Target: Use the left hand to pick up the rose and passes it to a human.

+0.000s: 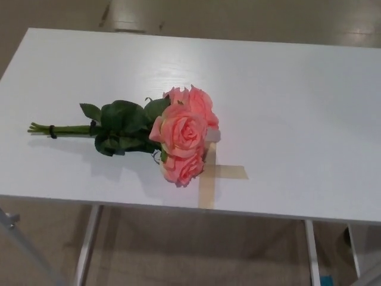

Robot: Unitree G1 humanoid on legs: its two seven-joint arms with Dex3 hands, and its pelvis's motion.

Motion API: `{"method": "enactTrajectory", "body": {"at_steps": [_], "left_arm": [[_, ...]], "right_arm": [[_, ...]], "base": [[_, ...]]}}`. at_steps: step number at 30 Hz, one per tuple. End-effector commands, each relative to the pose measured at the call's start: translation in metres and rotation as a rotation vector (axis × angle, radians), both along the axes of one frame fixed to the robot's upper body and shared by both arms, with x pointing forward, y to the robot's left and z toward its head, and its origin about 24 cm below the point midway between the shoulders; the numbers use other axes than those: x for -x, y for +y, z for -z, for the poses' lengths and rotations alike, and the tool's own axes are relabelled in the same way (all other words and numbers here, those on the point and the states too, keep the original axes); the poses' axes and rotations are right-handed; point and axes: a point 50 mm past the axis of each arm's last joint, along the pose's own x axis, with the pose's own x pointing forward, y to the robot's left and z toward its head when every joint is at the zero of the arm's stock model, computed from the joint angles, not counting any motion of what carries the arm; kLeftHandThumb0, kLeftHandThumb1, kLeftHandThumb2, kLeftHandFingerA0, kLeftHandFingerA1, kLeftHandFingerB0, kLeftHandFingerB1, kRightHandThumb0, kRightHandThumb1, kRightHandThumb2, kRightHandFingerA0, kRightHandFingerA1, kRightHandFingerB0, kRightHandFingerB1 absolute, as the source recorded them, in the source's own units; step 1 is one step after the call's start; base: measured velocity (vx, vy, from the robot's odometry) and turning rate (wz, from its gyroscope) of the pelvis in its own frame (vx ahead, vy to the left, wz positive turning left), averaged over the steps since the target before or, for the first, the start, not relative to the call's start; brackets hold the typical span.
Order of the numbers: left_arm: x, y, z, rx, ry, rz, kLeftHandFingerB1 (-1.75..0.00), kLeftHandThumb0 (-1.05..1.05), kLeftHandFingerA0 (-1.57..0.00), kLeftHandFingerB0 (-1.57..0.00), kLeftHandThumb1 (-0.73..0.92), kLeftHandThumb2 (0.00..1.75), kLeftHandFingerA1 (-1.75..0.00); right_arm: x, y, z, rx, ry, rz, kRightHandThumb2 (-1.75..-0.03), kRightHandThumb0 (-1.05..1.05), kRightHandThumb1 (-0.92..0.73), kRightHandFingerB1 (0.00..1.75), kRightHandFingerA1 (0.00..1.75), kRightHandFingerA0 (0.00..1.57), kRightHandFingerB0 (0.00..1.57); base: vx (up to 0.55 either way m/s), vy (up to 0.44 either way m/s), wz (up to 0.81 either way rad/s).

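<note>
A small bunch of pink roses (183, 132) lies on its side on the white table (297, 95), blooms toward the middle and dark green leaves (122, 126) behind them. The green stems (59, 128) point left and are bound with black ties. The blooms rest over a cross of tan tape (221, 173) near the table's front edge. Neither of my hands shows in the head view.
The table's front edge runs across the lower part of the picture, with its metal legs (88, 241) and beige floor below. Pale glints of light show on the floor beyond the far edge (134, 18).
</note>
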Motion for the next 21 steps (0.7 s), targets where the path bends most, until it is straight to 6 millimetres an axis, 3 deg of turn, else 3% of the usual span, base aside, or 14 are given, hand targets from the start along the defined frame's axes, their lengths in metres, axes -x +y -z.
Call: {"method": "enactTrajectory", "body": {"at_steps": [1,2,3,4,7,8,15,16,18,19,21], "left_arm": [[-0.003,0.002,-0.004,0.010,-0.035,0.046,-0.43,-0.56,-0.37,-0.21,0.42,0.82,-0.52],[-0.007,0.000,-0.005,0.021,-0.044,0.067,-0.30,-0.61,-0.30,-0.27,0.55,0.57,-0.34],[-0.011,-0.003,-0.005,0.033,-0.053,0.092,-0.30,-0.61,-0.30,-0.27,0.55,0.57,-0.34],[-0.017,-0.007,-0.007,0.047,-0.068,0.127,-0.29,-0.64,-0.26,-0.22,0.55,0.57,-0.33],[-0.025,-0.013,-0.010,0.074,-0.087,0.202,-0.27,-0.68,-0.23,-0.17,0.55,0.58,-0.32],[-0.031,-0.016,-0.014,0.089,-0.110,0.281,-0.47,-0.35,0.00,0.00,0.28,0.89,-0.48],[-0.036,-0.033,-0.046,0.114,-0.300,0.594,-0.46,-0.36,-0.01,0.00,0.23,0.87,-0.49],[-0.035,-0.036,-0.054,0.111,-0.338,0.630,-0.28,-0.72,-0.18,-0.20,0.54,0.57,-0.30],[-0.033,-0.041,-0.069,0.090,-0.395,0.683,-0.28,-0.71,-0.18,-0.20,0.53,0.57,-0.30],[-0.030,-0.047,-0.088,0.039,-0.477,0.747,-0.28,-0.68,-0.18,-0.21,0.51,0.57,-0.30],[-0.024,-0.051,-0.109,-0.005,-0.562,0.805,-0.28,-0.67,-0.17,-0.22,0.50,0.56,-0.29]], "right_arm": [[0.005,-0.001,0.002,0.003,-0.004,0.039,-0.60,-0.45,-0.64,0.38,0.49,0.71,0.45],[0.004,-0.002,0.001,0.004,-0.005,0.038,-0.60,-0.45,-0.64,0.38,0.49,0.71,0.45],[0.004,-0.003,0.001,0.005,-0.004,0.035,-0.60,-0.45,-0.64,0.38,0.49,0.71,0.45],[0.001,-0.004,-0.001,0.009,-0.010,0.032,-0.83,-0.50,-0.53,0.51,0.61,0.63,0.40],[0.000,-0.006,-0.002,0.011,-0.018,0.033,-0.84,-0.50,-0.53,0.50,0.60,0.62,0.40],[-0.001,-0.007,-0.003,0.009,-0.022,0.033,-0.84,-0.50,-0.53,0.50,0.60,0.62,0.40],[0.007,-0.009,0.000,0.018,0.003,0.025,-0.84,-0.50,-0.53,0.50,0.60,0.62,0.40],[0.008,-0.011,0.000,0.025,0.005,0.022,-0.84,-0.50,-0.53,0.50,0.60,0.63,0.40],[0.007,-0.012,-0.001,0.033,0.005,0.017,-0.83,-0.50,-0.53,0.50,0.60,0.63,0.40],[0.007,-0.013,-0.001,0.038,0.008,0.016,-0.60,-0.45,-0.64,0.38,0.49,0.72,0.45],[0.007,-0.013,-0.001,0.041,0.014,0.013,-0.60,-0.45,-0.64,0.38,0.50,0.74,0.46]], "base": [[0.00,0.000,0.00],[0.00,0.000,0.00],[0.00,0.000,0.00],[0.00,0.000,0.00],[0.00,0.000,0.00],[0.00,0.000,0.00],[0.00,0.000,0.00],[0.00,0.000,0.00],[0.00,0.000,0.00],[0.00,0.000,0.00],[0.00,0.000,0.00]]}}
